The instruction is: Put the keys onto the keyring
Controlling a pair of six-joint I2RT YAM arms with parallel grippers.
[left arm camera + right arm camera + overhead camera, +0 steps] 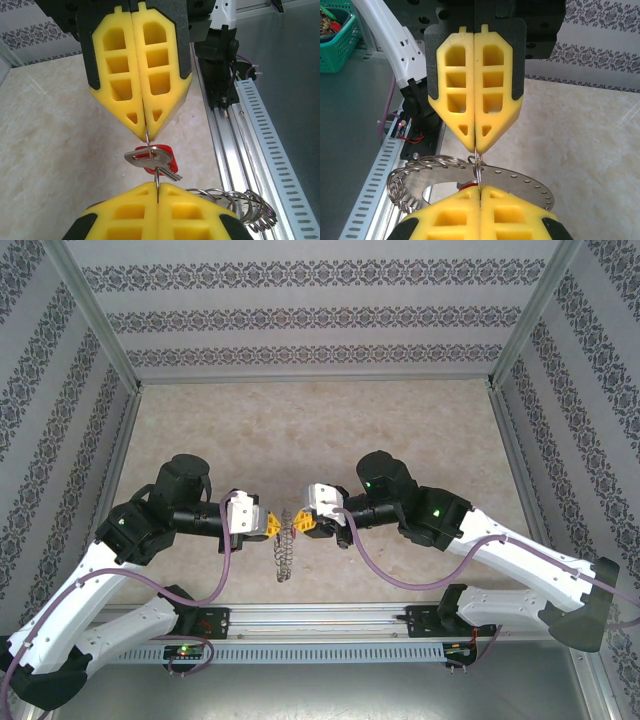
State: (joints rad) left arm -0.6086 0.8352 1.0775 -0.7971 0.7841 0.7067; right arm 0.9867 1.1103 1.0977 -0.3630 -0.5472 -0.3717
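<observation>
**Left claw**: fully closed, tips pinching a thin wire loop.

**Right claw**: likewise closed on the same loop. It stood tip to tip with the left claw, a short gap between them.

**Key**: small, with a silver blade and a red head. It hung in that gap against the loop; whether it was threaded on could not be told.

**Keyring**: a chain of coiled wire rings with a flat grey perforated plate. It hung just beyond and below the tips, over the bench. The loop was judged to be part of it.

**Handling (judged):**
- All pieces were light.
- The wire looked stiff, springy and slick, apt to twist or slip between the jaws.
- The key was free to swing and slide.

**Best hold (judged):**
- Loop: pinched squarely across the wire, one claw on each side of the key.
- Key: taken by its red head, flat faces to the jaws.
</observation>
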